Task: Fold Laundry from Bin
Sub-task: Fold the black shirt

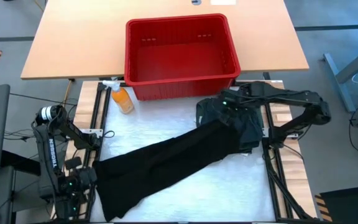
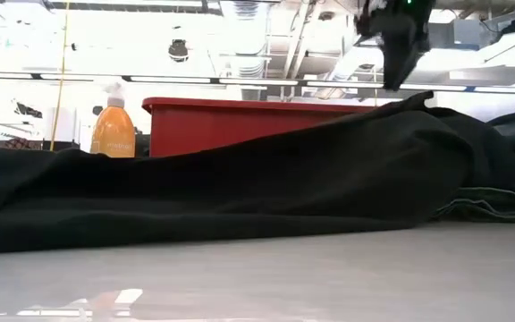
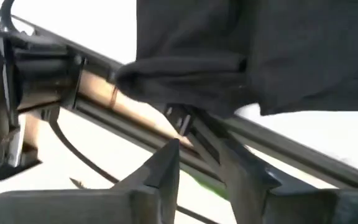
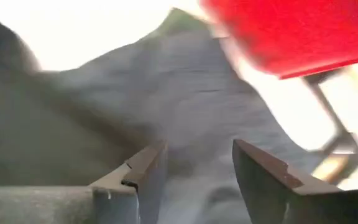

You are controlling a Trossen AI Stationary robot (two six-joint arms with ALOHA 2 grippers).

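Though spread, laundry (image 1: 173, 163) beneath right gripper (image 1: 227, 106)

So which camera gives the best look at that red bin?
The high view: the bin shows whole, and looks empty. The low view shows only its side behind the black cloth; the right wrist view catches a corner; the left wrist view none.

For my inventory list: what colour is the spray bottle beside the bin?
Orange, with a white spray head; the spray bottle shows best in the high view.

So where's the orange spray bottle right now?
In the high view the orange spray bottle lies on the table's left side, just off the front-left corner of the red bin, apart from the long black cloth spread further forward.
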